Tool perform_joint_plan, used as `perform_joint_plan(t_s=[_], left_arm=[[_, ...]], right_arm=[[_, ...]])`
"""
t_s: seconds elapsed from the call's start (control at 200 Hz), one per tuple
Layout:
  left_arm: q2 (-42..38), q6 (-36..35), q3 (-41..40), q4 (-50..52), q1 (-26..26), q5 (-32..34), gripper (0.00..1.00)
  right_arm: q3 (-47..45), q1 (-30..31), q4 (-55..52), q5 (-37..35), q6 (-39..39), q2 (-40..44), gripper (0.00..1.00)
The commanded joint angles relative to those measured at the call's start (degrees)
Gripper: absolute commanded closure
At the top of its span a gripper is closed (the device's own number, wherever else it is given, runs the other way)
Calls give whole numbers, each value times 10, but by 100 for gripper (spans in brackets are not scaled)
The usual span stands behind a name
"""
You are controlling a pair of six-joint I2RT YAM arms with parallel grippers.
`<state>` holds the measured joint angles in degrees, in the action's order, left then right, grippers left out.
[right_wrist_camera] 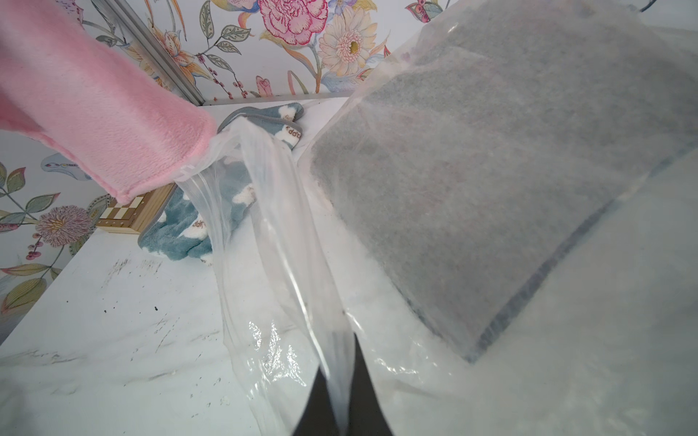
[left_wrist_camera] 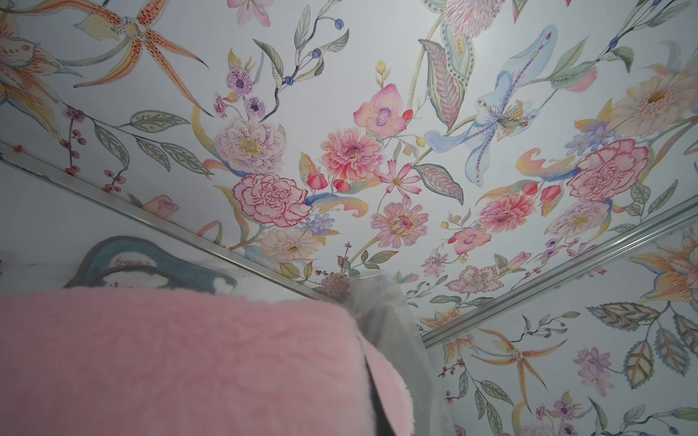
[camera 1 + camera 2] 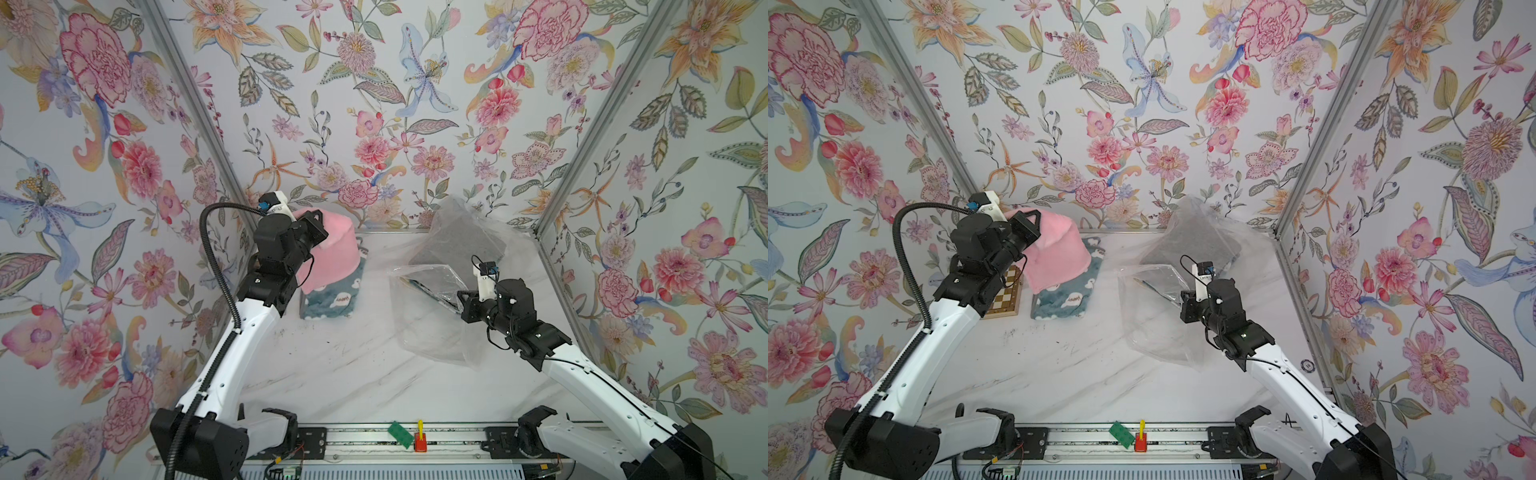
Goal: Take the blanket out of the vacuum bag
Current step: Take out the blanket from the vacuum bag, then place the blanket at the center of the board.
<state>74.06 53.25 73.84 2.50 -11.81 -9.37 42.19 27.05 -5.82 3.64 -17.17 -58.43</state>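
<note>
Top views, both: floral-papered walls [image 3: 374,104] on three sides; white marbled tabletop [image 3: 353,374], scuffed with dark specks. Right of centre, large clear crinkly plastic vacuum bag [image 3: 432,332], film pinched between pressed-together fingers of right gripper [image 1: 342,351]. Back left, fluffy pink blanket [image 3: 336,257] hanging from clenched left gripper [image 3: 314,222], bag edge just beside its corner.

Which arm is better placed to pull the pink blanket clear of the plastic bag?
Probably left: the left pincer is shut on the raised pink blanket, while the right pincer only pinches the vacuum bag film.
</note>
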Motion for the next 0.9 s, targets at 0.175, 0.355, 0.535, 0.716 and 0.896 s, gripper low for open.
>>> perform_joint_plan(t_s=[0.175, 0.355, 0.535, 0.716, 0.896], left_arm=[[94, -114, 90, -24, 13, -57, 100], [160, -166, 152, -11, 18, -52, 100], [219, -194, 183, -45, 30, -74, 100], [270, -222, 236, -45, 39, -73, 100], [315, -245, 287, -52, 47, -73, 100]], right_arm=[[-5, 5, -10, -2, -1, 8, 100], [-7, 6, -13, -6, -1, 10, 100], [-4, 6, -16, -7, -4, 5, 100], [8, 6, -24, -10, -4, -10, 100], [21, 9, -23, -16, -9, -29, 100]])
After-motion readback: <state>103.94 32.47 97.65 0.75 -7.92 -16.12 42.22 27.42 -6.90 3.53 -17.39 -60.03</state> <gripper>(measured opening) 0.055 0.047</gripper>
